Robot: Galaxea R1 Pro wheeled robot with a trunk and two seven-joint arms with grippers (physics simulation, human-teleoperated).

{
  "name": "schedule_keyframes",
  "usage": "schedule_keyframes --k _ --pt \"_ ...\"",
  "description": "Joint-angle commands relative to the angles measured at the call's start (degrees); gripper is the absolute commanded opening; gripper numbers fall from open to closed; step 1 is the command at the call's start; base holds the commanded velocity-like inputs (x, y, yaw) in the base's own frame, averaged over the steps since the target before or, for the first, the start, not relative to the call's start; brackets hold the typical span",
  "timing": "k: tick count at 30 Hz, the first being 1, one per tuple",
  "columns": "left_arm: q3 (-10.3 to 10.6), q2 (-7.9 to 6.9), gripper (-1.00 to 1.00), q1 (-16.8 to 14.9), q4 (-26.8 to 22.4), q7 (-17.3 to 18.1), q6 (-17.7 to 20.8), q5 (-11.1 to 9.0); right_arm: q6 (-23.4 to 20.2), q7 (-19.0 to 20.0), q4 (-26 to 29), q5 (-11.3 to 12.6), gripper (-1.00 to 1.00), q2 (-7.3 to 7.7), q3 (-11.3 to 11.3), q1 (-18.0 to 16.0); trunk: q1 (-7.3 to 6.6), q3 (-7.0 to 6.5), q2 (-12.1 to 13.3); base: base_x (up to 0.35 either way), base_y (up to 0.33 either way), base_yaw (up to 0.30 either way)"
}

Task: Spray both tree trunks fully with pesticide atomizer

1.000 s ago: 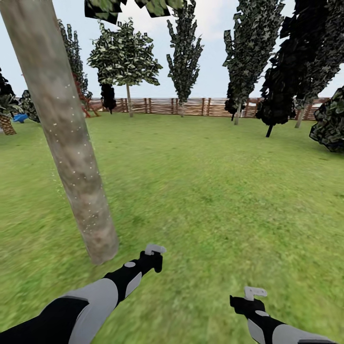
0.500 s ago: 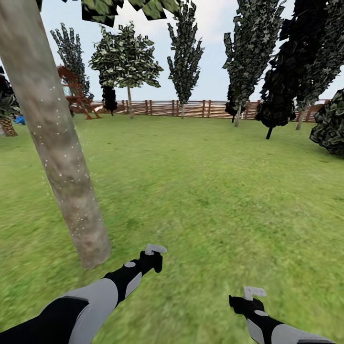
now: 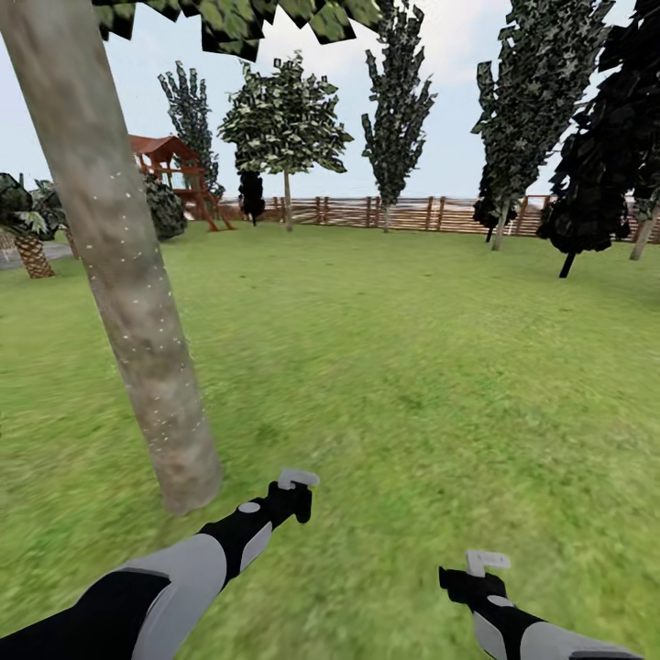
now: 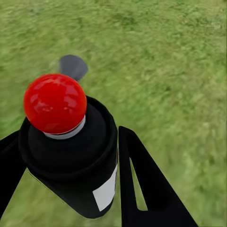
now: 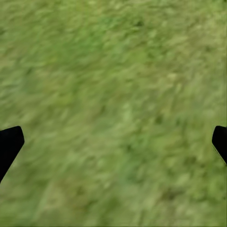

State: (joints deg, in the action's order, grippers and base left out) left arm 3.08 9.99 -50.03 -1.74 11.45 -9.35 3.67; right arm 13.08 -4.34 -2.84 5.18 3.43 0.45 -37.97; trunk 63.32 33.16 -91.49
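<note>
The pesticide atomizer [image 4: 80, 156], a black bottle with a whitish label, a red ball top and a grey trigger, sits between the fingers of my left gripper [image 4: 72, 135], which is shut on it. In the head view the left gripper [image 3: 295, 500] hangs low over the lawn, just right of the base of a near tree trunk [image 3: 128, 275]. That trunk is thick, grey-brown and dotted with white specks. A second tree [image 3: 286, 124] with a spreading crown stands far off by the fence. My right gripper [image 5: 113, 142] is open over bare grass, also seen at the lower right [image 3: 463, 579].
A brown slatted fence [image 3: 412, 213] closes the far side of the lawn. Dark narrow trees [image 3: 532, 101] line the back right. A wooden playset [image 3: 174, 165] and a short palm [image 3: 27, 234] stand at the back left. Open grass [image 3: 412, 367] stretches ahead.
The camera has turned to the left, so the fence and far trees sit further right and the playset shows more fully. Both arms keep the same pose.
</note>
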Motion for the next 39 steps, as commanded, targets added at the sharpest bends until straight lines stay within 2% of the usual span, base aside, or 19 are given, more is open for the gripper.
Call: schedule_keyframes --k 1,12,39 --pt "0.3 0.00 -1.00 -0.1 0.1 -0.1 -0.3 0.4 0.5 0.1 -0.2 0.5 1.00 0.00 0.1 -0.1 0.02 -0.03 0.0 0.247 -0.277 0.120" --pt "0.3 0.00 -1.00 -0.1 0.1 -0.1 -0.3 0.4 2.8 0.1 -0.2 0.4 1.00 0.00 0.1 -0.1 0.02 -1.06 0.0 0.253 -0.269 0.037" --pt "0.2 0.00 -1.00 -0.1 0.1 -0.1 -0.2 0.4 3.0 0.1 -0.2 0.4 1.00 0.00 0.1 -0.1 0.02 -3.63 0.0 0.263 -0.255 0.000"
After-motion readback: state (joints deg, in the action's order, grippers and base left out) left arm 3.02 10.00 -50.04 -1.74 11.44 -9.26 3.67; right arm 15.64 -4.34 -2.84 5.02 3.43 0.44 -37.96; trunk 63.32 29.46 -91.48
